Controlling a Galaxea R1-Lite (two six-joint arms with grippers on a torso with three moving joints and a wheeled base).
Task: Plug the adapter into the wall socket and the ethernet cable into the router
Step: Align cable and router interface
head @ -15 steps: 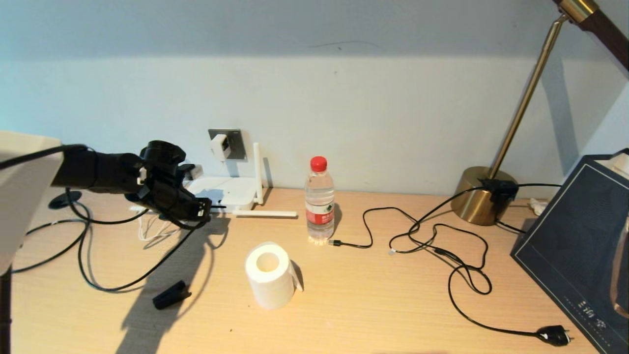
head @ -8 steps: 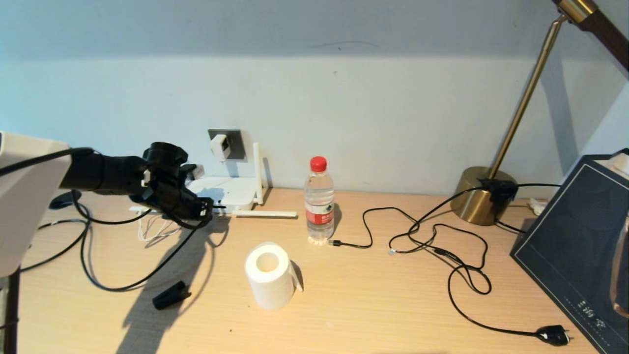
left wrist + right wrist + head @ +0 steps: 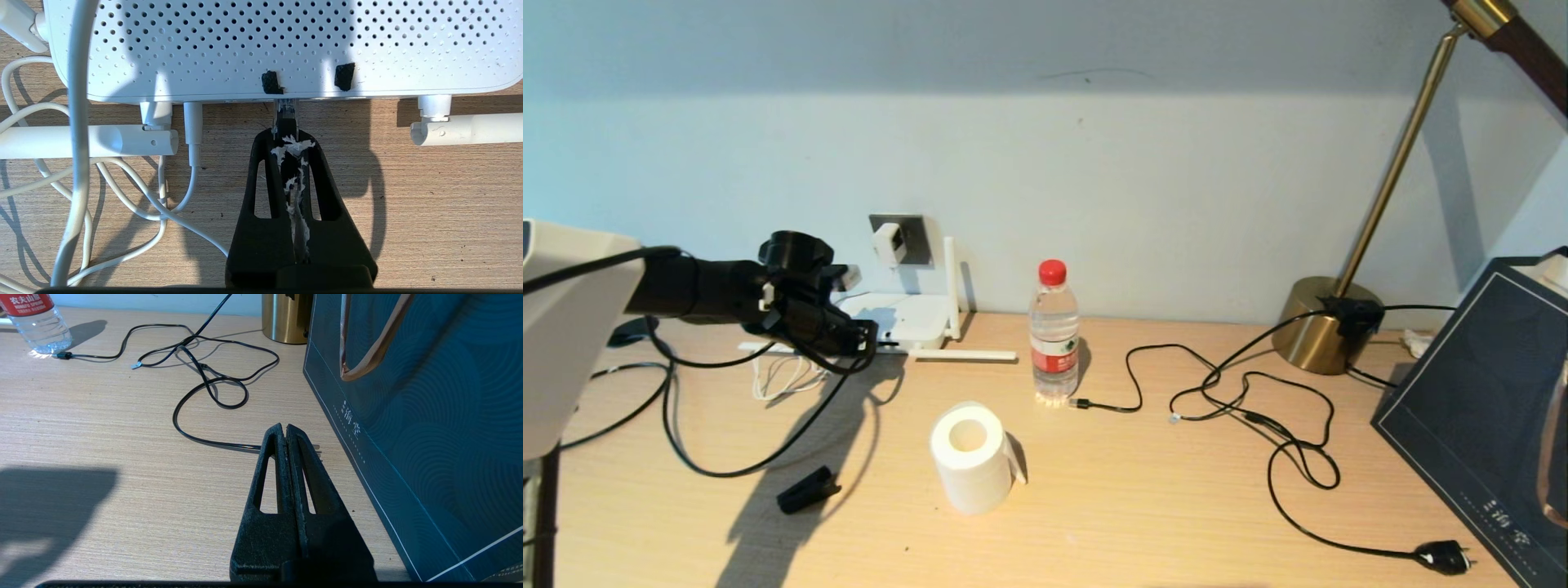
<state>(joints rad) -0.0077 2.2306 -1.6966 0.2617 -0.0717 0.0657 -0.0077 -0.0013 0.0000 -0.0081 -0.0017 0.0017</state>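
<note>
Head view: left gripper [image 3: 866,339] has crept closer to router [image 3: 907,314].

Head: high, looking down across worktop [image 3: 1143,506] to wall.
Left wrist: very near, over fingers [image 3: 304,163], facing router [image 3: 269,45] edge.
Right wrist: low, near worktop, beside bag [image 3: 429,416].
Shared: bottle [image 3: 1054,335], black cord [image 3: 1290,457] in head and right wrist.
</note>
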